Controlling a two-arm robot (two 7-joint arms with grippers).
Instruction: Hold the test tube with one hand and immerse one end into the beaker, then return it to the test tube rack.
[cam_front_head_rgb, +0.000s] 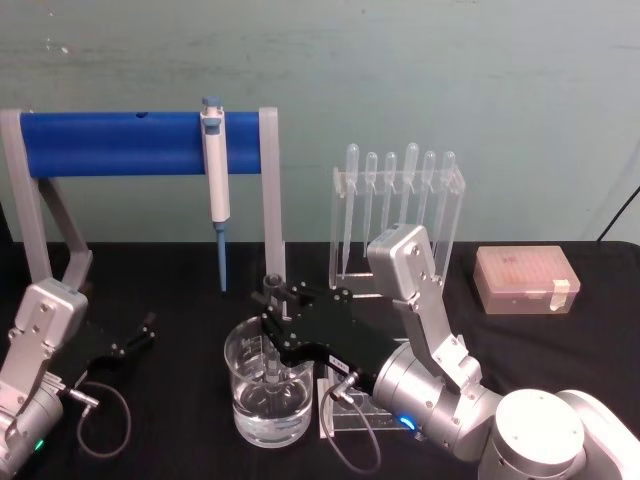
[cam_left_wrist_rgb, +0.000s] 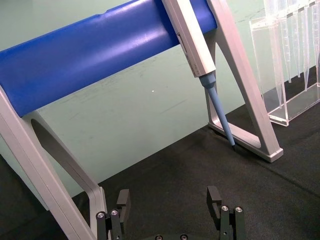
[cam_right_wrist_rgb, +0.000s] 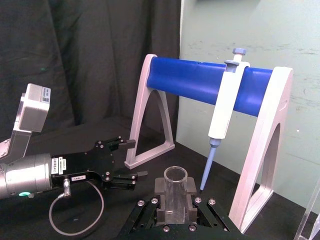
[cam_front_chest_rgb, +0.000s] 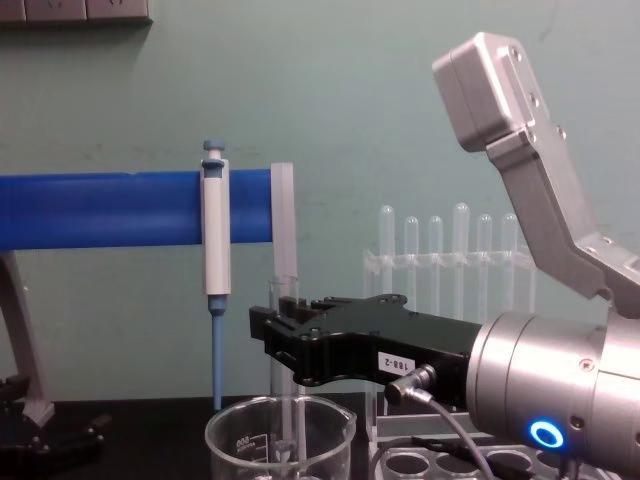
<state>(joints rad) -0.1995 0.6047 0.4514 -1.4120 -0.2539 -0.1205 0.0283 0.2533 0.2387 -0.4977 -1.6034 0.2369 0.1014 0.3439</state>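
Head view: black two-fingered right tool (cam_front_head_rgb: 272, 335), lower centre, clamps the clear straight-walled glass test tube (cam_front_head_rgb: 271, 290) upright. Its lower end sits inside the wide clear glass beaker (cam_front_head_rgb: 243, 400), which holds liquid, on the black desk (cam_front_head_rgb: 180, 270). Can't tell if the tube touches the liquid. Left tool (cam_front_head_rgb: 137, 338) is lower left.
Left wrist view: left tool fingers (cam_left_wrist_rgb: 214, 196) spread wide, nothing between them.
Right wrist view: the tube's plain round rim, bottom centre, stands between the right tool's pads.
Chest view: the tube drops into the spouted beaker, bottom centre.
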